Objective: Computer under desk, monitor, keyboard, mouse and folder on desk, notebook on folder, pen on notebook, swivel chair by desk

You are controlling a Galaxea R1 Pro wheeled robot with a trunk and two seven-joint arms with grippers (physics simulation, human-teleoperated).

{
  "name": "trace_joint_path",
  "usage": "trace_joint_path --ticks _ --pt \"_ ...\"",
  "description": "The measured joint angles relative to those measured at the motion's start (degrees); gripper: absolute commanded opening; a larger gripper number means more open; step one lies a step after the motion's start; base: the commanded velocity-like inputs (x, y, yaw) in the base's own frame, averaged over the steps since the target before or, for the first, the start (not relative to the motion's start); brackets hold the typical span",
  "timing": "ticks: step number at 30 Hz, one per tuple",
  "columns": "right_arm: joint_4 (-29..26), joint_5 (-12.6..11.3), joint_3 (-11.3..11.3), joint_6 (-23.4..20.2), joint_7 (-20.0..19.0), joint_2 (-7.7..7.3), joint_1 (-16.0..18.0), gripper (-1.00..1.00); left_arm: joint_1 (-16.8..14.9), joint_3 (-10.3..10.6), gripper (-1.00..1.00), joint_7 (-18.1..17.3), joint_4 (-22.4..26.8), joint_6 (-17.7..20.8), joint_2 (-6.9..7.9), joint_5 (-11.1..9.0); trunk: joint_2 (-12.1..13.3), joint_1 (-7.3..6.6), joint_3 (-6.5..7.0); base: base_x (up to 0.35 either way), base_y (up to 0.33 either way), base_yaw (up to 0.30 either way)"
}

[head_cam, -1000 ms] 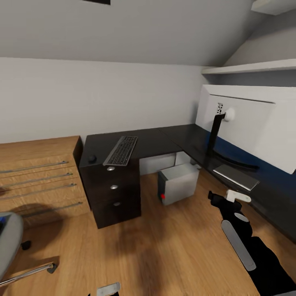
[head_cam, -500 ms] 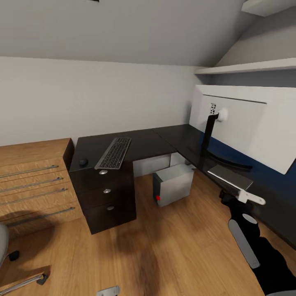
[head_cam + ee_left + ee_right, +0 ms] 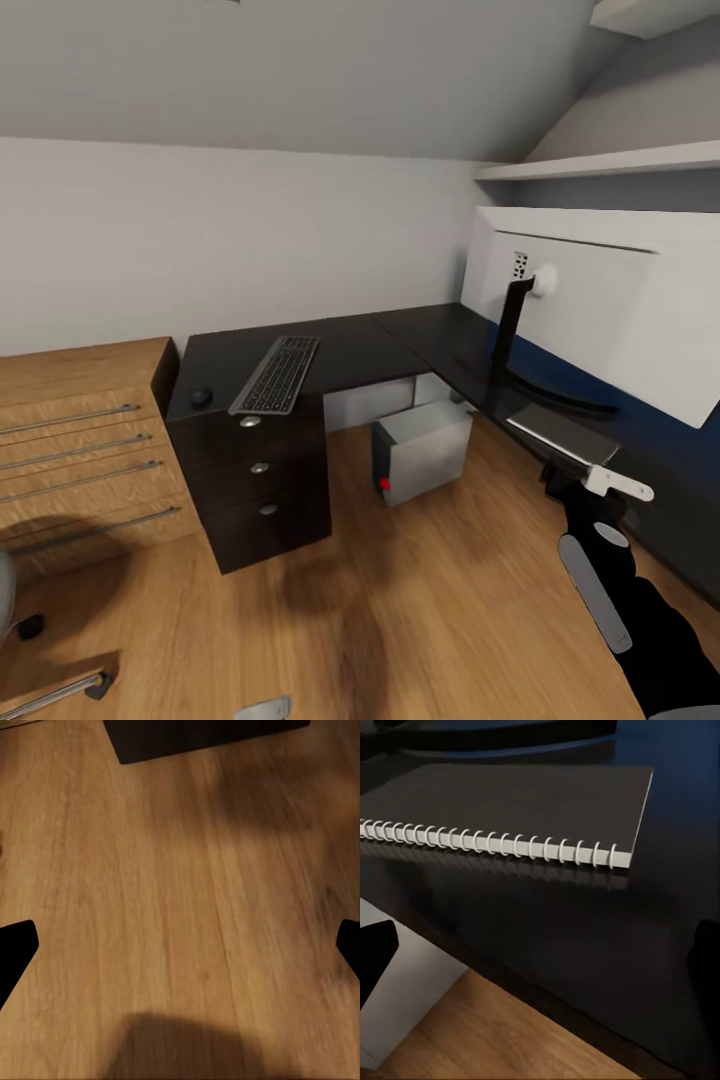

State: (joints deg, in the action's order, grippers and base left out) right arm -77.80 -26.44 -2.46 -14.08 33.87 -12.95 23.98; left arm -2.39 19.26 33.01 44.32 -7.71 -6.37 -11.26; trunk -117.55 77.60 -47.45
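Observation:
A black L-shaped desk [image 3: 380,345] carries the keyboard [image 3: 275,375], with the small black mouse [image 3: 201,396] beside it. The white monitor [image 3: 600,310] stands on the desk's right wing, its back to me. A grey spiral-bound notebook [image 3: 562,432] [image 3: 510,802] lies flat by the monitor's foot. The grey computer [image 3: 422,448] sits on the floor, partly under the desk. My right gripper [image 3: 598,482] [image 3: 540,960] hangs open at the desk's edge, just short of the notebook. My left gripper [image 3: 180,949] is open over bare floor. An edge of the swivel chair [image 3: 8,600] shows at the far left.
A wooden dresser [image 3: 80,440] with metal handles stands left of the desk. The desk's drawer unit [image 3: 260,480] reaches down to the floor. A white shelf [image 3: 600,162] runs above the monitor under the sloped ceiling. Wooden floor [image 3: 400,600] lies between me and the desk.
The camera has moved, shifting the whole scene left and pushing the chair nearly out of frame. My right gripper is still at the desk's edge by the notebook.

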Motion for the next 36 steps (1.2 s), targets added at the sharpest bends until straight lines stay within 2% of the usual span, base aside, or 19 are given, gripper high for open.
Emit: trace_joint_path --ticks 9,24,36 --pt "-0.2 -0.2 1.0 0.2 0.0 0.0 0.0 1.0 0.0 0.1 1.0 0.0 -1.5 0.0 -0.03 0.1 0.0 0.02 -0.01 0.066 0.0 0.0" --pt "-0.9 -0.2 1.1 0.2 0.1 0.0 0.0 1.0 0.0 0.2 1.0 0.0 -1.8 0.0 0.0 0.1 0.0 0.03 -0.01 0.002 0.0 0.0" --pt "-1.3 -0.2 1.1 0.2 0.1 0.0 0.0 1.0 0.0 0.2 1.0 0.0 -1.8 -0.2 0.0 0.1 4.8 -2.6 2.14 0.0 0.0 0.0"
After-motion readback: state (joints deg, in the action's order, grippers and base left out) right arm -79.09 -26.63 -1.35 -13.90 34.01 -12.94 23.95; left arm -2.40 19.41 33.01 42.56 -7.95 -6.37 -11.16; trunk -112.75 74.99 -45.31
